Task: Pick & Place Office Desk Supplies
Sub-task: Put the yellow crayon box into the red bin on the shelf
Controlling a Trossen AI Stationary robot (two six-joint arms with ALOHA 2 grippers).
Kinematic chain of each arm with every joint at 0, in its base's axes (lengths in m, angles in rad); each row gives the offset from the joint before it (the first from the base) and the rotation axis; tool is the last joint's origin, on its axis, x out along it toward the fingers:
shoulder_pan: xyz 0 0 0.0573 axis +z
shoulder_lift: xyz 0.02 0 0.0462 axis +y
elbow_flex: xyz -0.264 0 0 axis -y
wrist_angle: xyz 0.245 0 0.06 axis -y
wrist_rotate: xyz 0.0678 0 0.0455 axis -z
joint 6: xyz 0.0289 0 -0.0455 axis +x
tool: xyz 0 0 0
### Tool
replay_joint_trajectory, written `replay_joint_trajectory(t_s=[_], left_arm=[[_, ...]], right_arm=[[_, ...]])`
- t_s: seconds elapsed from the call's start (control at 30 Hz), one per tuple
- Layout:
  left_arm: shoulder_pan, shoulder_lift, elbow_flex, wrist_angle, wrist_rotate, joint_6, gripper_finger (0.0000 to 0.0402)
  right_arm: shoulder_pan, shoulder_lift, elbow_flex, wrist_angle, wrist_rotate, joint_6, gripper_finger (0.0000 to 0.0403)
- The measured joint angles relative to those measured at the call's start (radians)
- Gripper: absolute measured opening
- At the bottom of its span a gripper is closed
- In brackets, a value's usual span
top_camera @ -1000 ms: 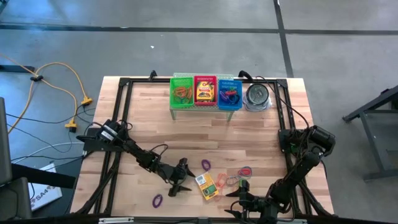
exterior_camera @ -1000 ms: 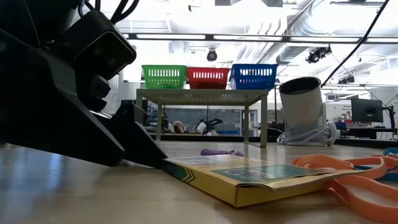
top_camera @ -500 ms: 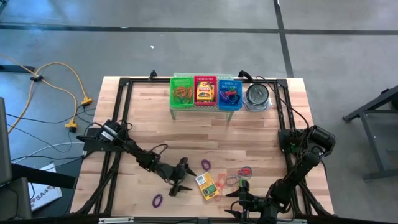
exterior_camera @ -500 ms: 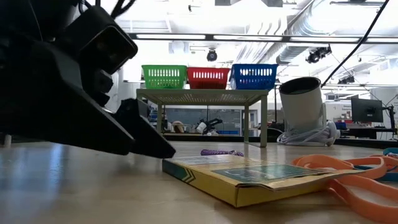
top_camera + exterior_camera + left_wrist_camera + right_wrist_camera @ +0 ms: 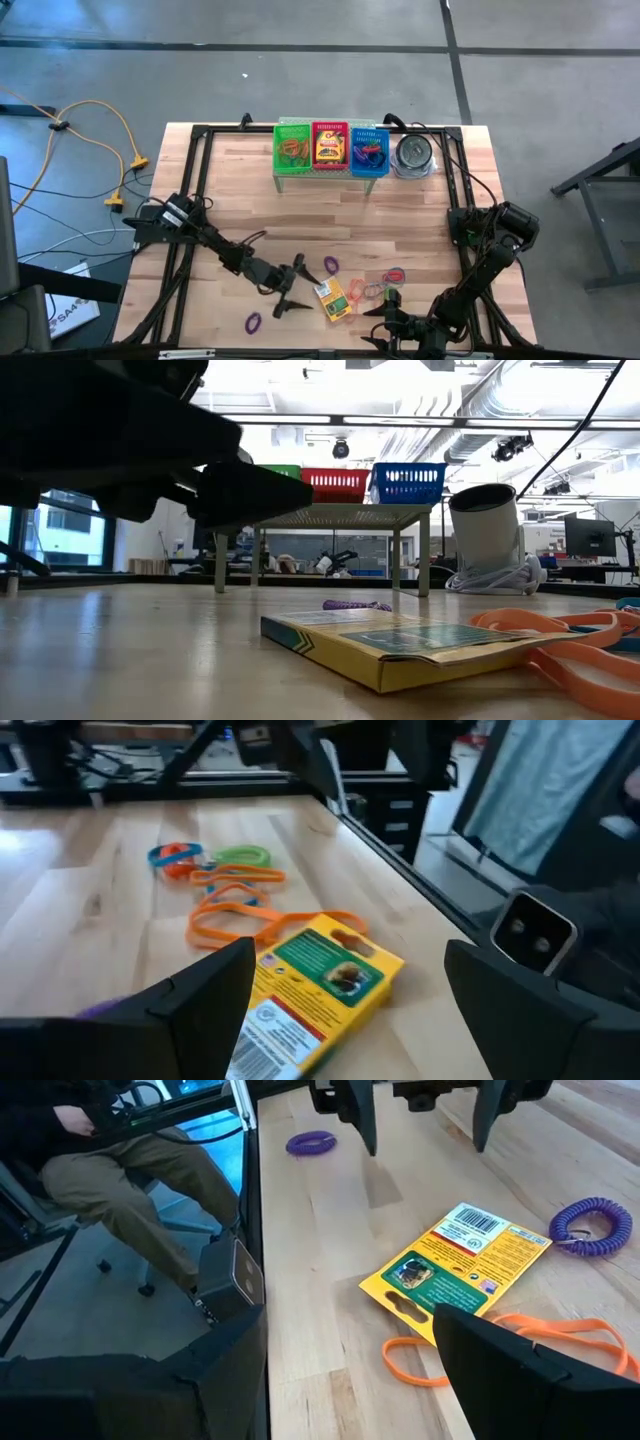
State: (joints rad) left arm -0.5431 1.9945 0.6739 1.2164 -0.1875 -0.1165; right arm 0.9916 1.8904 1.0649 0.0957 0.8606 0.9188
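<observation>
Part of the sorting looks done, judging from how things lie. On the small raised shelf (image 5: 330, 172) at the far side of the table (image 5: 240, 210), the green basket (image 5: 293, 148) holds orange bands, the red basket (image 5: 329, 147) holds a crayon box, and the blue basket (image 5: 369, 149) holds dark loops; a round metal tin (image 5: 413, 152) stands just beside them.

Plenty is left. Near the front edge lies one yellow-and-green crayon box (image 5: 333, 298), flat on the wood. Just beside it are orange rubber bands (image 5: 358, 291), with green, red and blue loops (image 5: 392, 277) a little farther right. A purple coiled loop (image 5: 331, 265) sits near the box, and a second purple loop (image 5: 253, 322) lies well apart to the left.

The left hand (image 5: 287, 293) hangs just left of the crayon box, fingers spread and gripping nothing (the left wrist view shows the box between its two dark fingers, so this is likely the next pick). The right hand (image 5: 390, 313) waits at the front edge beside the bands, jaws apart and empty too.
</observation>
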Motion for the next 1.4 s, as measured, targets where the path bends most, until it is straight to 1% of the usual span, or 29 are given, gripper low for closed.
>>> replay_joint_trajectory(t_s=[0.17,0.43,0.63,0.93,1.13,1.3,1.4], left_arm=[[0.022,0.0,0.0,0.003,-0.052,-0.008,0.032],[0.033,0.0,0.0,0.003,-0.053,0.007,0.032],[0.045,0.0,0.008,0.003,0.016,-0.011,0.032],[0.098,0.0,0.068,0.0,0.133,-0.022,0.0319],[0.122,0.0,0.074,0.009,0.144,-0.042,0.0319],[0.123,0.0,0.075,0.026,0.144,-0.042,0.0319],[0.122,0.0,0.075,0.035,0.144,-0.068,0.0319]], right_arm=[[0.0,0.0,0.0,-0.002,0.0,0.0,0.0274],[0.0,0.0,0.0,-0.002,0.0,0.001,0.0274],[0.0,0.0,0.0,-0.006,0.005,0.001,0.0274],[0.0,0.0,0.0,-0.011,0.03,0.001,0.0274],[0.0,0.0,0.0,-0.011,0.027,0.001,0.0274],[0.0,0.0,0.0,-0.011,0.023,0.001,0.0274],[0.0,0.0,0.0,-0.011,0.023,0.001,0.0274]])
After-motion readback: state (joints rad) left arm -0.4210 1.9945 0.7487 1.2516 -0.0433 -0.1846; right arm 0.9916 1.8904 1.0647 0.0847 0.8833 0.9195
